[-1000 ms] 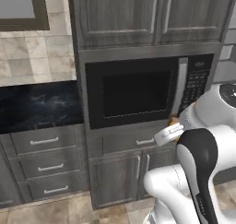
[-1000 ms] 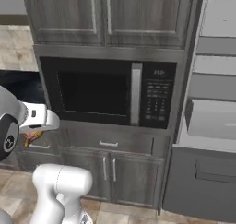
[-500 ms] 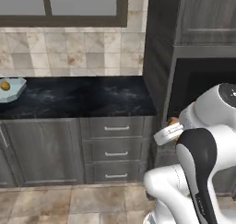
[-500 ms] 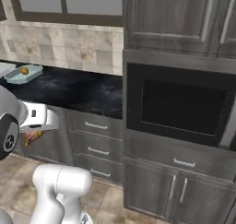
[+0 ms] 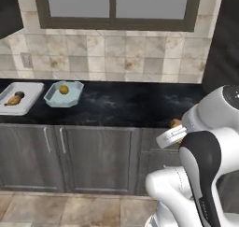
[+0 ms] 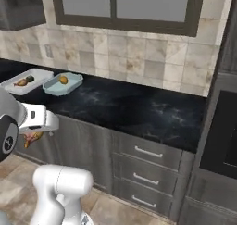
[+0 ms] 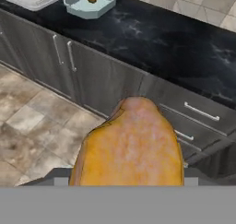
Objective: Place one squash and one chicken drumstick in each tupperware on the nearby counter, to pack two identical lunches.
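Note:
My gripper is shut on an orange-brown chicken drumstick, held in front of the cabinet doors and below the counter's edge; the drumstick hides the fingertips in the hand view. On the black counter at far left stands the white rectangular tupperware, holding another drumstick and a dark green squash. Beside it on the right, the pale-blue octagonal tupperware holds a yellow-orange squash. Both containers lie well to the left of my gripper. From the right base view, the drumstick hangs under the hand.
A window and a tiled backsplash rise behind the counter. Grey cabinet doors and drawers run below it. A dark built-in appliance stands at the right. The floor is beige tile.
The whole picture has shifted: the base has moved left from the microwave cabinet along the counter, bringing both tupperwares into view. The gripper still holds the drumstick in the same pose.

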Available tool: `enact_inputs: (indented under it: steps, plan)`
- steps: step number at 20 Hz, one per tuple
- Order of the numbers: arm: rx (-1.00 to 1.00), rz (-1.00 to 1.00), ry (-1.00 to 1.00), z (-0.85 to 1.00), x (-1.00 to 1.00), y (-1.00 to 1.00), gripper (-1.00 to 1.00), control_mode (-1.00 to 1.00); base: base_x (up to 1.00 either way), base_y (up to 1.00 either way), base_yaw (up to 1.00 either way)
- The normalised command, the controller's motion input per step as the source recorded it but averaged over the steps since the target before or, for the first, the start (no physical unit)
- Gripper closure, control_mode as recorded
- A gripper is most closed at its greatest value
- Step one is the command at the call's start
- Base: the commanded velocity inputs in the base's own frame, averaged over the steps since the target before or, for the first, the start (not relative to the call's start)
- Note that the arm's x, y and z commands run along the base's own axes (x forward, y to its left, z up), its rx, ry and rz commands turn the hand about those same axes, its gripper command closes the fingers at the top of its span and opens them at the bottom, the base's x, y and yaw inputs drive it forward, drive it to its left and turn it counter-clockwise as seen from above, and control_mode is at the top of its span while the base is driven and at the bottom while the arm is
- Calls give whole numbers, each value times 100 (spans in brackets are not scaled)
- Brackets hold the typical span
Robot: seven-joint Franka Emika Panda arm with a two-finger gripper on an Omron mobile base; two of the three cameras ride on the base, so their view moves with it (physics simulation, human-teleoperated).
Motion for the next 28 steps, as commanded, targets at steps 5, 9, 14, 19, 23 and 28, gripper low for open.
enact_inputs:
  steps: [5,9,14,19,23,28]
  plan:
    - [0,0,0,0,0,0,100,100,100,88,1]
    - [0,0,0,0,0,0,100,100,66,74,-3]
    - [0,0,0,0,0,0,100,100,0,79,-15]
    - [0,0,0,0,0,0,100,100,0,78,-20]
    - [0,0,0,0,0,0,100,100,0,58,-29]
    - [0,0,0,0,0,0,100,100,0,42,-33]
